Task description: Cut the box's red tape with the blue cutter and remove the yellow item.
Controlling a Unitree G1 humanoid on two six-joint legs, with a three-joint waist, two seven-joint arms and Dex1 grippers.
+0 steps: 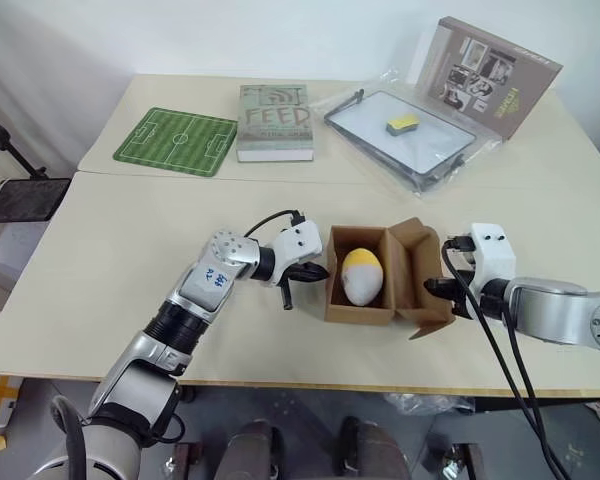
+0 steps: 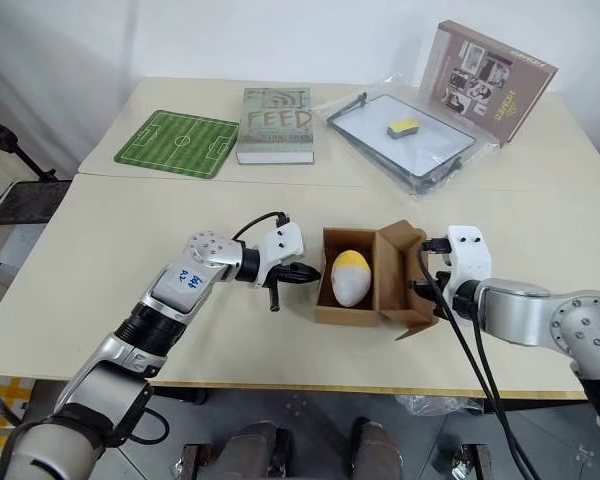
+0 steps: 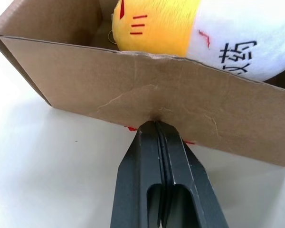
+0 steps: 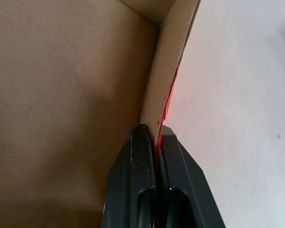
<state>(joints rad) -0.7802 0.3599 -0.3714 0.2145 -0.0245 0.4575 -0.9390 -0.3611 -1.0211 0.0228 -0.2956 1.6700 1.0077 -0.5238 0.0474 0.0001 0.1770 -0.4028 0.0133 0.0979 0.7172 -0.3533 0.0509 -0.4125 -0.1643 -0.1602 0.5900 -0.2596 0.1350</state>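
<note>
Near table (image 1: 130, 300) edge, the box (image 1: 358, 303) stands open between both pincers, left gripper (image 3: 157, 128) closed on its left flap, right gripper (image 4: 151, 133) pinching the right, red tape (image 4: 167, 102)-edged flap; inside, yellow item (image 1: 361, 274) bears unreadable black characters; behind, greenish-grey "FEED" book (image 1: 274, 122).

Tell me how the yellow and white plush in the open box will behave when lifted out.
The plush looks soft and stuffed, so it will probably squash under a grip and weigh little. Its fuzzy fabric should resist slipping. Its egg-like shape could roll if set on the table.
</note>
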